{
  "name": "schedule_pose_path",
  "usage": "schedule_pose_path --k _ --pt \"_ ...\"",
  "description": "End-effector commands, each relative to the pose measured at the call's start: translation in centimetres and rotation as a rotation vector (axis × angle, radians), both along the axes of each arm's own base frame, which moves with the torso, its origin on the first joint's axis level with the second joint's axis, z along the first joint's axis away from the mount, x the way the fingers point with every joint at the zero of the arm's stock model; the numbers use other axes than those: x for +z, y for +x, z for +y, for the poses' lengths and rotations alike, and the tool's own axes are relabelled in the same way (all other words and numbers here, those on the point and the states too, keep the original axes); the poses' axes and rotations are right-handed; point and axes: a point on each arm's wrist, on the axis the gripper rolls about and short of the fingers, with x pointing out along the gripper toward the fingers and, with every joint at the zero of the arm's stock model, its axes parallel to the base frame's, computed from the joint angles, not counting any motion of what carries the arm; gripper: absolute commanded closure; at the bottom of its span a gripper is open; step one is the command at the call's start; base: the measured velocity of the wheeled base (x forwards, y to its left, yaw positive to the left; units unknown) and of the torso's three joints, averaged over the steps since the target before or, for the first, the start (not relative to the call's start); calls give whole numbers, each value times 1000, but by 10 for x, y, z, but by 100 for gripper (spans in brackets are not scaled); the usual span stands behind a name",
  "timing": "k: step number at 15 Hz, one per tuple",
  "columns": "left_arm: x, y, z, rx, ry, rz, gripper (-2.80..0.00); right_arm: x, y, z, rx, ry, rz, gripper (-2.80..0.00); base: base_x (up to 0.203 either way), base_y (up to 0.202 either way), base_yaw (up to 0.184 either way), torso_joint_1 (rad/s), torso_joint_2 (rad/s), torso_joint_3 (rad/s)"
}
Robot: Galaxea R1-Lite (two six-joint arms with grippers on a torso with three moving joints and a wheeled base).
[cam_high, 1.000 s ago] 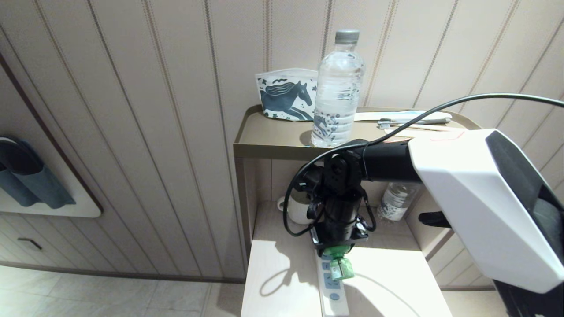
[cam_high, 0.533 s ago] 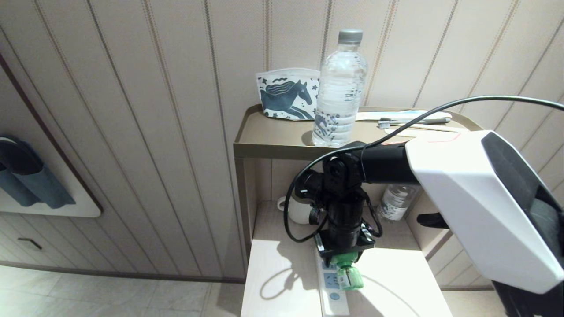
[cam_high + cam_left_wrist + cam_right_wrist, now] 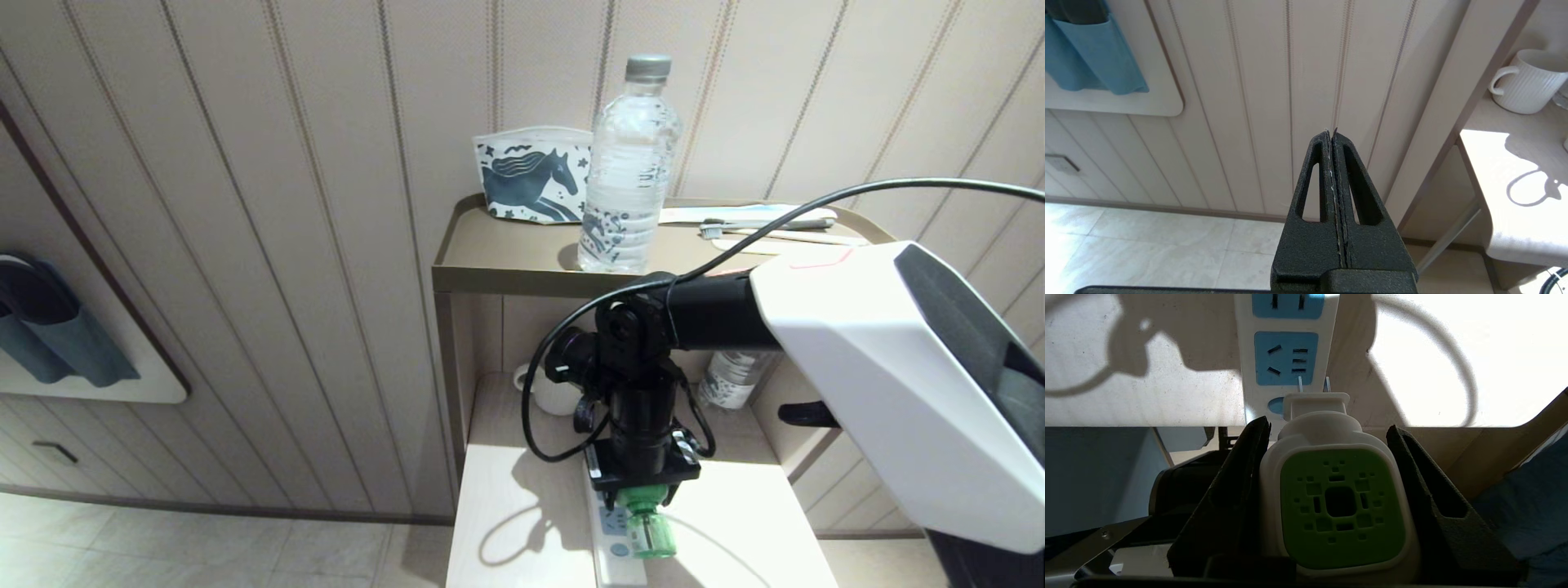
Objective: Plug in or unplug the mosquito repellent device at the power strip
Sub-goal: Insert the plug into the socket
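Low in the middle of the head view, the right gripper [image 3: 645, 490] points down at the shelf [image 3: 522, 539] and is clamped on the mosquito repellent device [image 3: 647, 523], one finger on each side of its white body. In the right wrist view the device [image 3: 1339, 506] fills the lower centre, green vented face toward the camera, with its two metal prongs sticking out toward the upper part of the frame. The prongs are bare and free of any socket, so the unit is unplugged at this moment. Gripping the body by its flanks leaves the plug end clear, which is probably why it is held this way.

The power strip [image 3: 612, 543] lies flat on the shelf at the bottom centre of the head view, running away from the camera, partly under the gripper. In the wrist view its blue sockets [image 3: 1286, 357] sit just beyond the prong tips, near the round button. Whether the device is heading in or coming out cannot be told from this moment.

The left gripper [image 3: 1334, 171] hangs parked off the shelf's side, facing the panelled wall, its fingers pressed together and empty. A white mug [image 3: 1527, 79] stands in the upper right of that view.
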Motion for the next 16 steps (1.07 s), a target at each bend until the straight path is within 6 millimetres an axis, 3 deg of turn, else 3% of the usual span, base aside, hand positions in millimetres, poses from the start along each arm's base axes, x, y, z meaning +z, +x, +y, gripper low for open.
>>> schedule_pose_path --k 1,9,16 --pt "0 0 0 1 0 2 0 -1 -3 0 -15 -8 11 0 0 0 0 0 0 0" --pt "0 0 0 1 0 2 0 -18 8 0 -163 87 -66 0 0 0 0 0 0 0" --pt "0 0 0 1 -1 2 0 -14 6 -1 -172 114 -64 0 0 0 0 0 0 0"
